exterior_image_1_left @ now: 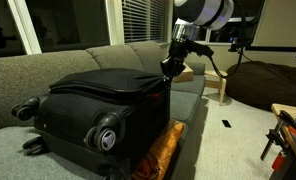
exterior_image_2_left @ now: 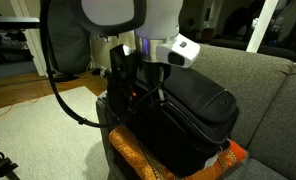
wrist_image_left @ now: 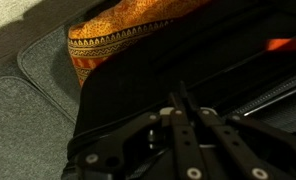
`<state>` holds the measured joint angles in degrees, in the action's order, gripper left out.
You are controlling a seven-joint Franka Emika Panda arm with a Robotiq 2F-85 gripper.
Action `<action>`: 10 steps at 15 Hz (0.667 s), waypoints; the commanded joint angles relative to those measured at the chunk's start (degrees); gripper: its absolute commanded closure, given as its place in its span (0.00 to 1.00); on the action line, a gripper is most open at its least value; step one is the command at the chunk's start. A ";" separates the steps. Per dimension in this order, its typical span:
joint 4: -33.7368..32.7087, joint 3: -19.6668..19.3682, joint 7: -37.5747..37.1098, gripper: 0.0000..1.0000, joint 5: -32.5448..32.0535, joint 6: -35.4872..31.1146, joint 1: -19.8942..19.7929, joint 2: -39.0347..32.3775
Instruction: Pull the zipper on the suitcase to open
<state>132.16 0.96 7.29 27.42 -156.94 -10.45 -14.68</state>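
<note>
Couch (exterior_image_1_left: 88, 60) carries one suitcase (exterior_image_1_left: 88, 100); one arm (exterior_image_1_left: 203, 12) angles down onto its edge, jaws pinched nearly shut on it.

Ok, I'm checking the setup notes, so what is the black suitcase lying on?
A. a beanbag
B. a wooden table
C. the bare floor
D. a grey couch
D: in an exterior view the suitcase lies flat on the seat of the grey couch, with an orange patterned cushion at its edge.
</note>
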 commanded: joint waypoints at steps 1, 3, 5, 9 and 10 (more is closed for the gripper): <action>0.77 -1.42 2.16 0.96 -0.14 0.27 -2.30 0.71; 0.84 -1.31 1.42 0.96 0.61 -0.28 -2.25 0.68; 0.86 -1.26 1.29 0.96 1.11 -0.36 -2.26 0.67; 0.74 -1.65 1.95 0.69 0.03 1.30 -2.25 0.78; 0.65 -1.61 2.35 0.68 0.05 1.76 -2.36 0.78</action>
<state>132.15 0.88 7.33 28.29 -156.60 -10.51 -14.72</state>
